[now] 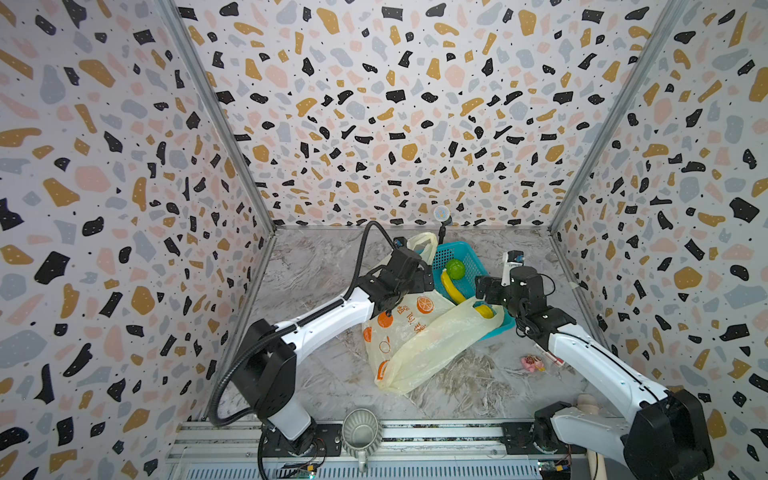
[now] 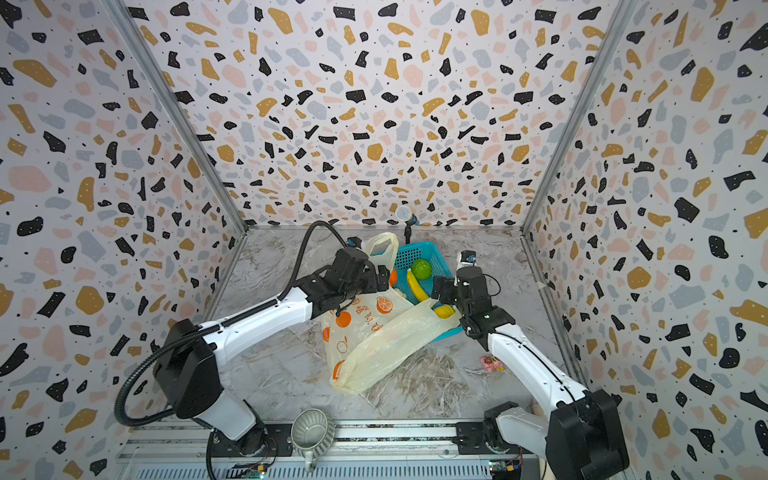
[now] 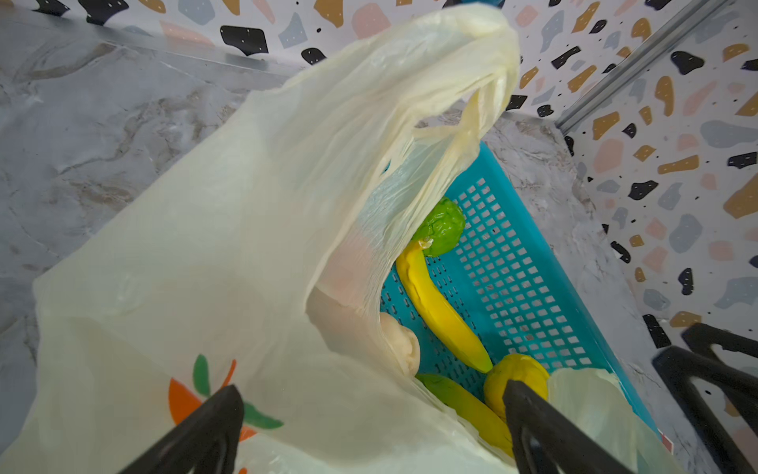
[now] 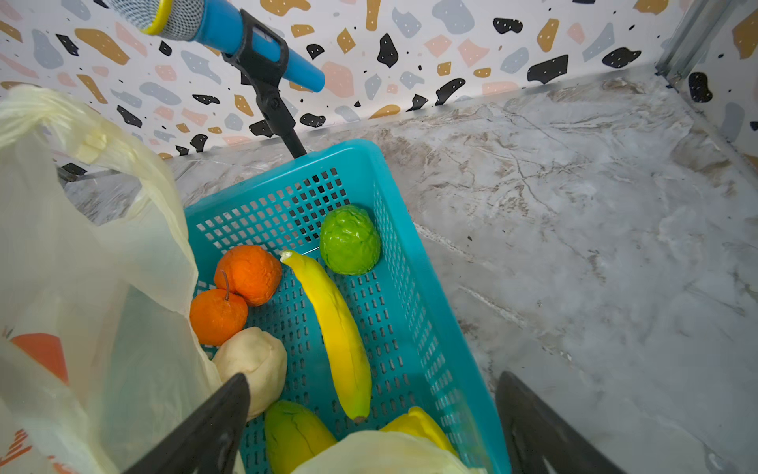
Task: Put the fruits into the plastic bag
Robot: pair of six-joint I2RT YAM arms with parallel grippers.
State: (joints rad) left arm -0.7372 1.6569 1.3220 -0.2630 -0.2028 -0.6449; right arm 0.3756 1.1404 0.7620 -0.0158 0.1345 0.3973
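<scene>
Both open wide, empty: left gripper (image 3: 371,390), right gripper (image 4: 373,379). Just below right gripper, bag (image 4: 389,451) covers fruit (image 4: 418,424); closing may snag film instead.

I count one bag (image 1: 415,345) and one basket (image 4: 404,262). Fruit in sight comes to seven pieces:
- two oranges (image 4: 250,273) (image 4: 217,316)
- one banana (image 4: 336,328)
- one green knobbly fruit (image 4: 350,240)
- one pale fruit (image 4: 254,365)
- one green-yellow fruit (image 4: 295,435)
- one yellow fruit (image 4: 418,424), partly covered

I cannot tell whether more lie under the plastic.

Elsewhere there is one microphone (image 4: 229,28), one mug (image 1: 360,432) and one small pink item (image 1: 532,363). My grippers number two: left gripper (image 3: 371,392) and right gripper (image 4: 373,381).
</scene>
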